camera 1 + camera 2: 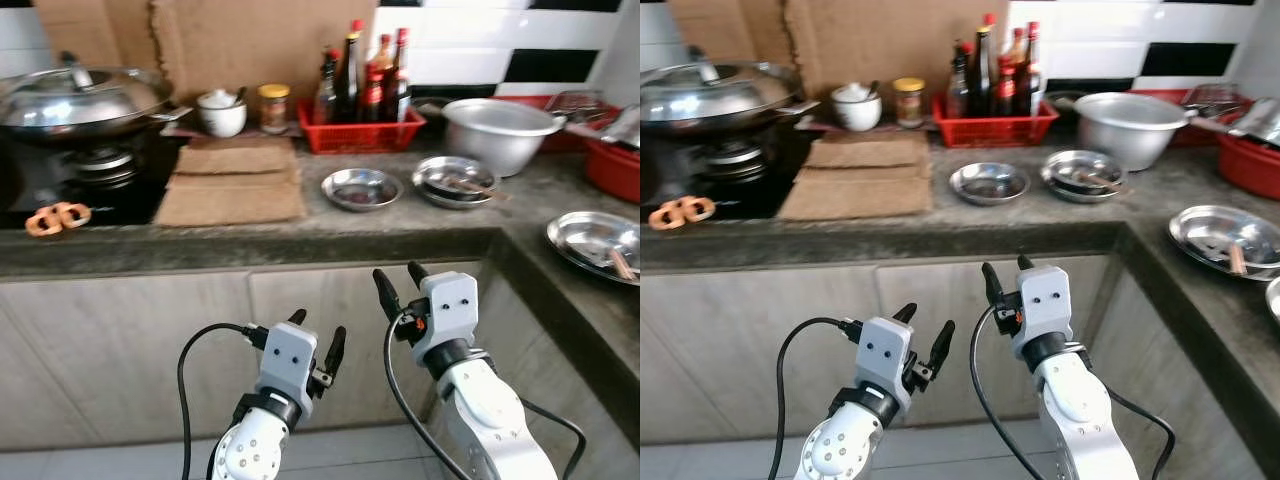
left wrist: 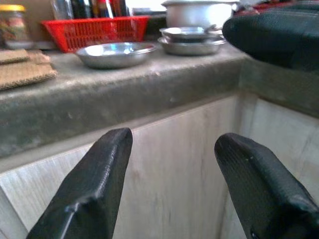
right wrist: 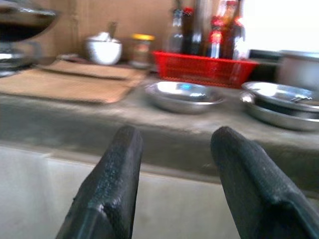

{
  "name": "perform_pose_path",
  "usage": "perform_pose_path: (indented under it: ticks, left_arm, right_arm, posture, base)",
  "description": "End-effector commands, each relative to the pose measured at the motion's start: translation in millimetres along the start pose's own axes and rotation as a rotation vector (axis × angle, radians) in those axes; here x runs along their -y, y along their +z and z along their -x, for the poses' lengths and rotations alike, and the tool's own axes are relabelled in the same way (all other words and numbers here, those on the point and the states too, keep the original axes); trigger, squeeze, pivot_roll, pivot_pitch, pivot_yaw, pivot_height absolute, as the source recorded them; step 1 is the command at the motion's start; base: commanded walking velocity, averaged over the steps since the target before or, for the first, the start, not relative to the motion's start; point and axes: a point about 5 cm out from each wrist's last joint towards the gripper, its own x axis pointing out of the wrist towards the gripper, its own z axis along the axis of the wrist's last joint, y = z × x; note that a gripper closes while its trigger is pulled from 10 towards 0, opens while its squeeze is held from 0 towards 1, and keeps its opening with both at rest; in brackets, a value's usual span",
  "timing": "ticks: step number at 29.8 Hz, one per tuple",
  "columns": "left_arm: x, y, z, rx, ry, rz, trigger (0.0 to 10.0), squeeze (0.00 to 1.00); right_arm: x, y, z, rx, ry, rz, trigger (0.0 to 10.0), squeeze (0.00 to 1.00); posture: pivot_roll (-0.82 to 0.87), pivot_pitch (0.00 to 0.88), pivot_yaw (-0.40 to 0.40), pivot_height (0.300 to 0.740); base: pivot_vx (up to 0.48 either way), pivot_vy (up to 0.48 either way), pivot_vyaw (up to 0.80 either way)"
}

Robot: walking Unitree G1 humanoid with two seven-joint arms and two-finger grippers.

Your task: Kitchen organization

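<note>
Kitchen counter (image 1: 300, 240) looks untouched (steel dish (image 1: 361, 188) at twelve o'clock); left tool (image 1: 316, 337) and right tool (image 1: 400, 281) hover spread, empty.

Red basket (image 1: 360, 133); silver bowl (image 1: 361, 188); brown cardboard (image 1: 233, 182); black-and-white tiles (image 1: 520, 40).

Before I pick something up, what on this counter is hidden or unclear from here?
- Wok: contents hidden under its lid, head views.
- Red basket: bottle labels too small to read.
- Red basin: cut off by the right edge.
- Right wrist view: blurred; stacked steel plates indistinct behind the open right pincer.
</note>
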Motion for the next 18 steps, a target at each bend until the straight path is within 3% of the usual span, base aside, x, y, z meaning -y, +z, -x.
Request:
perform_pose_path:
  ticks: [1,8,10,13,18]
  left_arm:
    - [-7.5,1.3,1.7,0.003,0.028,-0.019,10.0,0.00]
    - [-7.3,1.5,0.9,0.005,0.026,-0.018,10.0,0.00]
    - [-8.4,-1.9,1.7,-0.061,0.034,-0.103,10.0,0.00]
    - [-6.3,4.0,0.3,0.001,0.030,-0.033,10.0,0.00]
    - [-6.9,1.8,1.0,0.006,0.030,-0.020,10.0,0.00]
  right_arm:
    - [-7.2,5.0,-4.3,0.022,0.023,-0.016,10.0,0.00]
    - [-4.2,8.2,-8.2,0.037,0.021,-0.012,10.0,0.00]
    - [-4.0,9.6,-9.3,0.050,0.035,0.000,10.0,0.00]
    - [-3.0,14.7,-14.1,0.056,0.033,-0.004,10.0,0.00]
    - [-0.6,14.8,-20.9,0.036,0.023,0.009,10.0,0.00]
  posture:
    - [0.10,0.000,-0.049,0.740]
    - [0.10,0.000,-0.052,0.740]
    - [0.10,0.000,-0.052,0.740]
    - [0.10,0.000,-0.054,0.740]
    - [0.10,0.000,-0.056,0.740]
  base:
    - [0.345,0.000,0.00]
    - [0.347,0.000,0.00]
    - [0.345,0.000,0.00]
    - [0.350,0.000,0.00]
    - [0.345,0.000,0.00]
